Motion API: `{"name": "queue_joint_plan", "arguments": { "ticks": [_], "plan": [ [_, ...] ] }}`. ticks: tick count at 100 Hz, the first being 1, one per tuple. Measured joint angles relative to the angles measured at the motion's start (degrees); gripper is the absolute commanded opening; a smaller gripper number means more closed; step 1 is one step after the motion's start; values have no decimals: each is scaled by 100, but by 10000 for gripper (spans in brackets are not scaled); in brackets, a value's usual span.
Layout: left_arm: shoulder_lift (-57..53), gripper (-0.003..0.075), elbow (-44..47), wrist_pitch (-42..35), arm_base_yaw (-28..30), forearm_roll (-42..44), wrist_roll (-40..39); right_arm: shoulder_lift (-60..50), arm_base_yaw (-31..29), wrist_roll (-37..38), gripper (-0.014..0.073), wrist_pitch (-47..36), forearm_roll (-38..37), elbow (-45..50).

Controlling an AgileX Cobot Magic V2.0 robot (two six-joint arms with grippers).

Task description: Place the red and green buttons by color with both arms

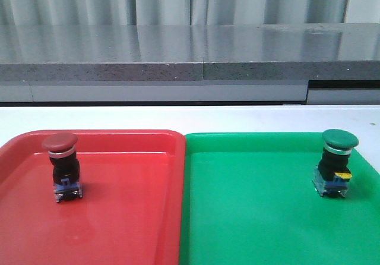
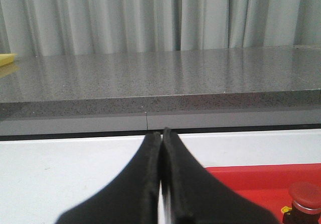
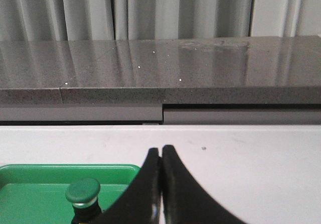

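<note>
White table (image 1: 190,117), both hands (image 2: 161,138) (image 3: 161,151) closed, empty.

Buttons (image 1: 61,165) (image 1: 336,163) in side-by-side trays (image 1: 142,229) (image 1: 249,229)

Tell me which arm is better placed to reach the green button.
Right. The green button stands upright in the green tray on the robot's right, and shows beside the shut right gripper.

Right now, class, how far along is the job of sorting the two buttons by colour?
It looks finished. The red button stands upright in the red tray, and the green button stands upright in the green tray. Nothing is in hand: the left hand and right hand are both shut and empty, off to the side of the buttons. No button is left outside a tray.
</note>
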Motion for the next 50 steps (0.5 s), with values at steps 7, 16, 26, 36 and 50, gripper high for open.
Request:
{"name": "queue_joint_plan", "arguments": {
  "ticks": [7, 16, 26, 36, 50],
  "plan": [
    [0, -20, 0, 0, 0, 0, 0, 0, -34, -21, -57, -96, 52, 132],
    [0, -20, 0, 0, 0, 0, 0, 0, -34, -33, -57, -184, 89, 182],
    [0, -20, 0, 0, 0, 0, 0, 0, -34, -42, -57, -209, 89, 182],
    [0, -20, 0, 0, 0, 0, 0, 0, -34, -67, -57, -223, 89, 182],
    [0, -20, 0, 0, 0, 0, 0, 0, -34, -77, -57, -223, 89, 182]
  ]
}}
